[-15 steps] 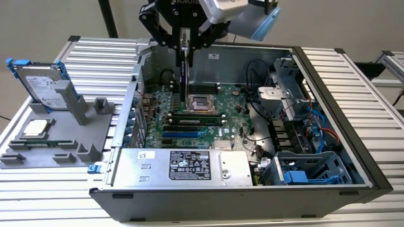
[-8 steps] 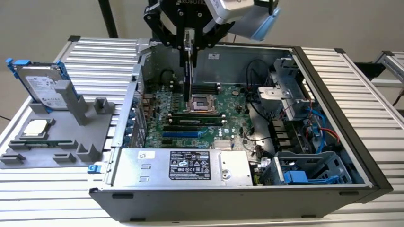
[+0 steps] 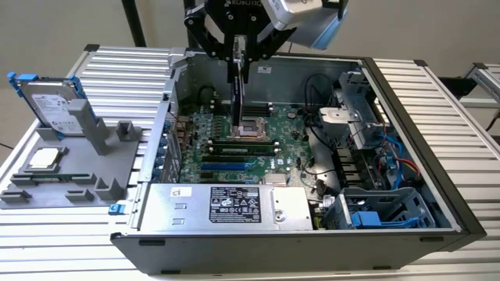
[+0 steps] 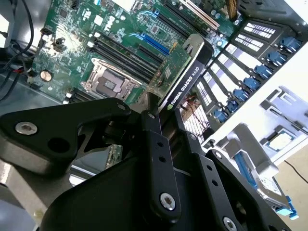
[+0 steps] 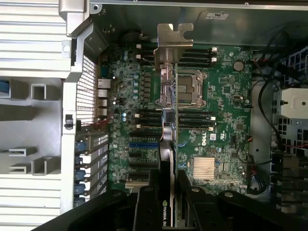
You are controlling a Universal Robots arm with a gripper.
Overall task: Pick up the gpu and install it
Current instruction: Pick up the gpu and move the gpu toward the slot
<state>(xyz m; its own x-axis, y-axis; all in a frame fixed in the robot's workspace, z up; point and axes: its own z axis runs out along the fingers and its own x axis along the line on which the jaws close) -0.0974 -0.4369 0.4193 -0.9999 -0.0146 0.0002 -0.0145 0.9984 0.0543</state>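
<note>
You're working in a robotics lab or test workshop, not a home or an office. Below the fingers (image 5: 146,209) an opened computer case (image 3: 273,252) lies on its side, panel off, with the motherboard (image 3: 234,146) and power supply (image 3: 226,205) bare. The case rests on a desk (image 3: 437,105) built of ribbed aluminium slats. Off to the exterior view's left of the fingers, a grey moulded holder (image 3: 55,199) keeps loose parts in fitted slots: a hard drive (image 3: 51,111) with blue rails propped on edge, and a processor chip (image 3: 43,159) lying flat. Behind the fingers you see a plain pale wall (image 3: 62,23) and a black post (image 3: 134,23).
</note>
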